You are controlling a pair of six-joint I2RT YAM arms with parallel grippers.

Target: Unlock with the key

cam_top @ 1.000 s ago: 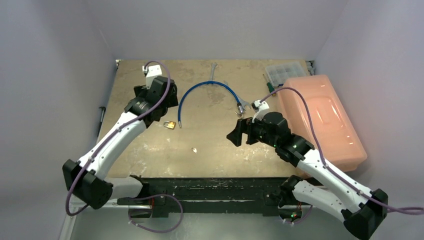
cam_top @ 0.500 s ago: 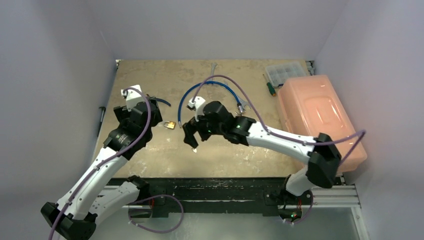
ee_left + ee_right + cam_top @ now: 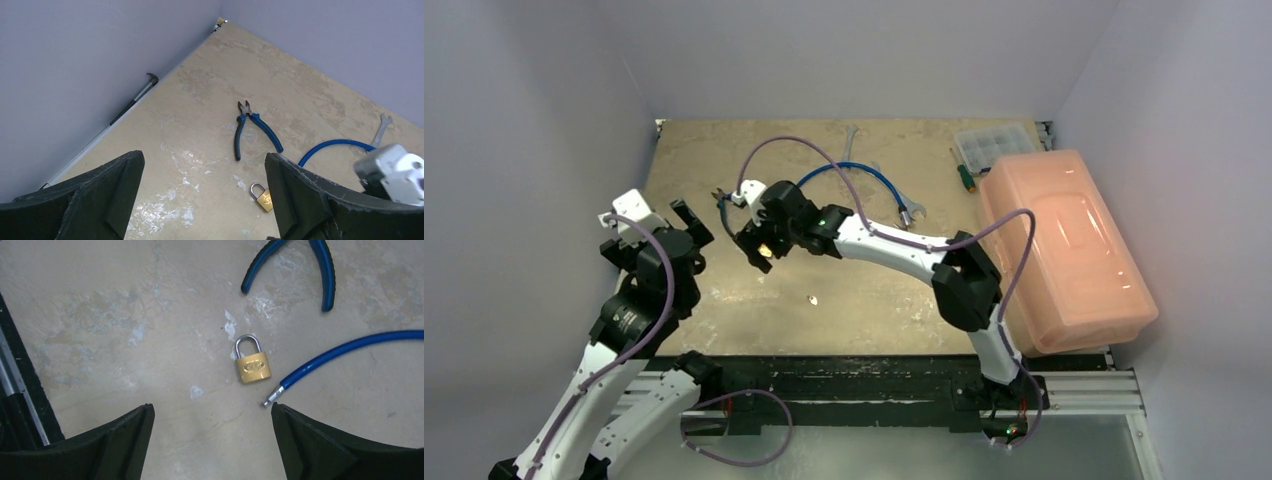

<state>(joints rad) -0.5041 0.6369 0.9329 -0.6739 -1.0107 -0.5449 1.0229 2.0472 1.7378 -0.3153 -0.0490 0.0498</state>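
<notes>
The small brass padlock [image 3: 253, 362] lies flat on the table with its silver shackle shut. It also shows in the left wrist view [image 3: 263, 196] and, half hidden under the right gripper, in the top view [image 3: 767, 250]. The tiny silvery key [image 3: 812, 298] lies alone on the table, nearer the front than the padlock, and shows in neither wrist view. My right gripper [image 3: 757, 247] [image 3: 212, 440] hovers over the padlock, open and empty. My left gripper [image 3: 692, 232] [image 3: 205, 200] is open and empty, to the left of the padlock.
Blue-handled pliers [image 3: 248, 125] lie just beyond the padlock. A blue cable [image 3: 340, 352] ends next to the padlock. Wrenches [image 3: 851, 140] lie at the back, with an orange box [image 3: 1064, 240], a clear organizer [image 3: 994, 145] and a screwdriver [image 3: 964, 175] at the right.
My right arm has swung left across the table, past the key, to above the padlock. My left arm has drawn back from the padlock toward the near left.
</notes>
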